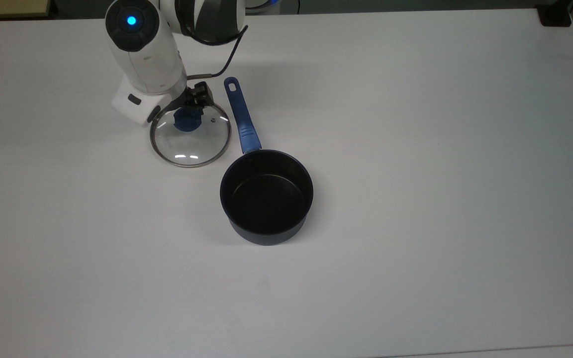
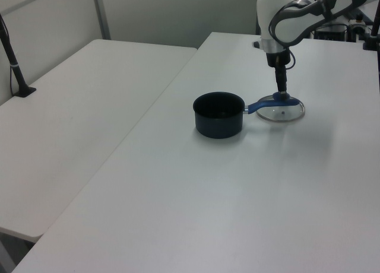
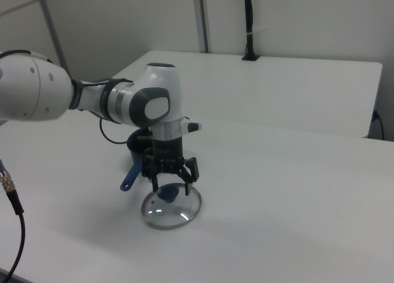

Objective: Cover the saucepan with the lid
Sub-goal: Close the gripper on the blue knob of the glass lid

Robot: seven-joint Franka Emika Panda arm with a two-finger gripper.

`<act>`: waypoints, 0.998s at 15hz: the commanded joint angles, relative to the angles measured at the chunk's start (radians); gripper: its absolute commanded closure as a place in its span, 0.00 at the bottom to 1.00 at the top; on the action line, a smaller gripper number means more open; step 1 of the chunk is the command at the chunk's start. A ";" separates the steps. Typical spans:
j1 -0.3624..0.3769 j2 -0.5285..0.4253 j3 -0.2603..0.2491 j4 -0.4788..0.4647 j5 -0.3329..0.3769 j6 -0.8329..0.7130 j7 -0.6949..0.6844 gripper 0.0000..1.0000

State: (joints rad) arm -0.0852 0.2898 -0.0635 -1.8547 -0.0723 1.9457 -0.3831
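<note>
Right view, gripper (image 3: 170,186) spread open astride the lid's (image 3: 170,210) blue knob, lid flat on the table (image 3: 295,221), saucepan (image 1: 266,196) empty nearby.

light: bright, even, overhead | shadows: soft, faint under the saucepan (image 1: 266,196) | glare: white streaks on the lid (image 1: 189,134) | focus: slightly soft
</note>
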 commanded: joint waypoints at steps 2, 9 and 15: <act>0.016 -0.012 -0.001 -0.018 0.051 0.016 -0.023 0.00; 0.021 -0.003 -0.001 -0.026 0.051 0.030 -0.023 0.18; 0.016 0.015 -0.001 -0.028 0.051 0.071 0.018 0.22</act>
State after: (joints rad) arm -0.0742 0.3081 -0.0578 -1.8611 -0.0415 1.9702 -0.3842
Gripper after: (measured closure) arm 0.220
